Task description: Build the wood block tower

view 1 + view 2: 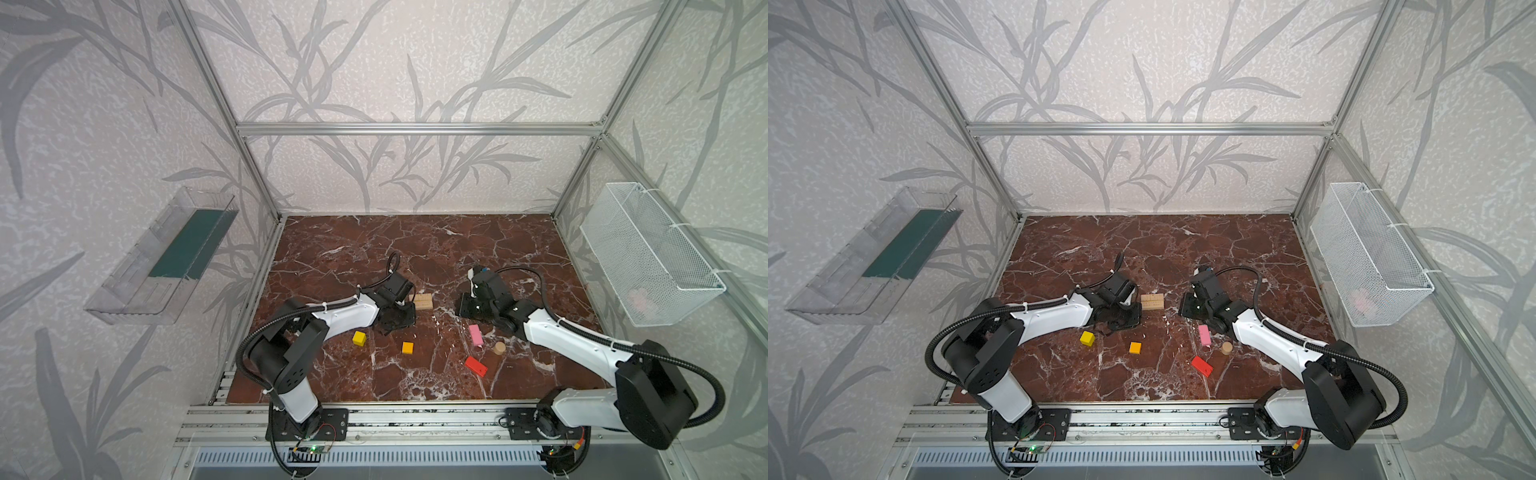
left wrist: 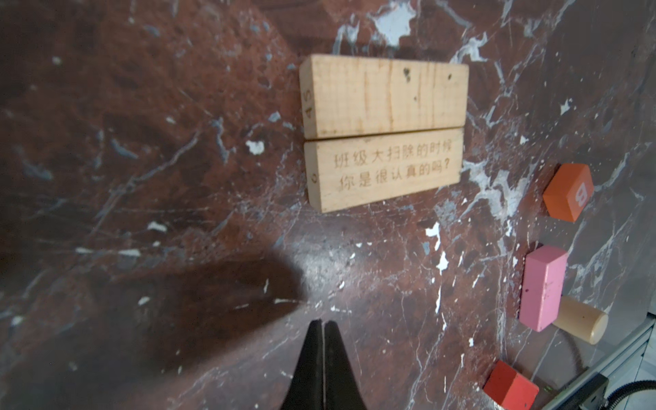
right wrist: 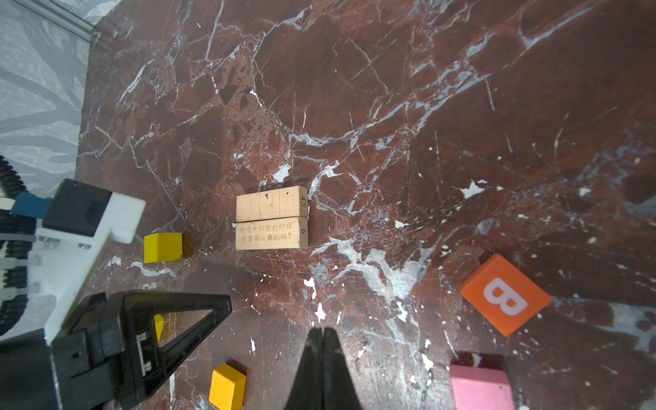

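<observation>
Two tan planks (image 1: 423, 301) (image 1: 1152, 301) (image 2: 385, 131) (image 3: 271, 217) lie flat, side by side, mid-table. My left gripper (image 1: 410, 311) (image 2: 323, 321) is shut and empty just left of them. My right gripper (image 1: 461, 309) (image 3: 323, 329) is shut and empty to their right. In front lie a yellow cube (image 1: 359, 338), an orange cube (image 1: 408, 348), a pink brick (image 1: 476, 335), a tan cylinder (image 1: 499, 347) and a red brick (image 1: 476, 366). An orange-red cube marked B (image 3: 506, 294) (image 2: 568, 191) shows only in the wrist views. Another yellow cube (image 3: 163, 247) sits beside the planks' left end.
A clear plastic tray (image 1: 166, 257) hangs on the left wall. A white wire basket (image 1: 648, 253) with something pink inside hangs on the right wall. Aluminium rails (image 1: 374, 415) carrying both arm bases run along the table's front edge.
</observation>
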`<state>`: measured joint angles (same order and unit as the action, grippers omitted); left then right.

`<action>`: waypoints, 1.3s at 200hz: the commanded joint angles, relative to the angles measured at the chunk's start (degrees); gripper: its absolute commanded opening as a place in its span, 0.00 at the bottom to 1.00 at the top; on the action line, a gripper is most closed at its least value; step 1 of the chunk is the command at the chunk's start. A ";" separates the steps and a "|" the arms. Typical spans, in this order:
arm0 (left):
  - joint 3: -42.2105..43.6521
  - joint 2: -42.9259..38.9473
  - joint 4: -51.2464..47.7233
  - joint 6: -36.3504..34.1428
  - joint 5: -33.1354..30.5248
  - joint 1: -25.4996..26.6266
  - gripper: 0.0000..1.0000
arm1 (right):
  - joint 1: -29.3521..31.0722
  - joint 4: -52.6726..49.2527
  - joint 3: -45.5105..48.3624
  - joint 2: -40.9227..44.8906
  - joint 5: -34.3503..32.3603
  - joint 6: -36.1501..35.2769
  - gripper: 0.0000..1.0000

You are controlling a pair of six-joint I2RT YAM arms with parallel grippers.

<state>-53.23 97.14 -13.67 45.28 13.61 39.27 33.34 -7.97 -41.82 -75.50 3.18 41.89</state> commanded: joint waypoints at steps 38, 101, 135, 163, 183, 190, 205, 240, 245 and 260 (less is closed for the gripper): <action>-0.86 3.05 5.63 3.74 -1.54 -0.33 0.00 | -2.29 -0.01 1.74 4.94 -0.18 -0.05 0.00; -1.78 6.00 6.30 5.51 -1.54 -0.59 0.00 | -3.37 -0.63 2.89 7.48 -0.37 -0.14 0.00; -2.07 6.61 5.94 5.75 -2.43 -0.59 0.00 | -3.50 -0.56 2.95 7.57 -0.24 -0.05 0.00; -2.04 6.39 5.24 5.70 -3.66 -0.59 0.00 | -3.60 -0.56 3.01 7.57 -0.28 -0.05 0.00; -1.99 6.31 5.06 5.65 -4.26 -0.66 0.00 | -3.55 -0.42 3.05 7.50 -0.19 0.05 0.00; -2.09 6.48 4.99 5.61 -4.23 -0.68 0.00 | -3.55 -0.37 3.06 7.49 -0.18 0.12 0.00; -2.64 6.63 4.75 5.37 -4.38 -0.75 0.00 | -3.61 -0.27 3.09 7.39 -0.15 0.13 0.00; -3.33 6.58 4.20 4.97 -5.19 -0.86 0.00 | -3.60 -0.12 3.28 7.31 0.34 0.35 0.00; -3.25 6.58 4.18 5.00 -5.22 -0.84 0.00 | -3.63 -0.03 3.27 7.32 0.34 0.30 0.00; -3.16 6.48 4.18 5.00 -5.41 -0.81 0.00 | -3.62 0.06 3.35 7.39 0.25 0.43 0.00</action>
<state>-55.31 102.69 -7.51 50.04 10.33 38.81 30.04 -8.03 -39.24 -69.10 3.16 41.98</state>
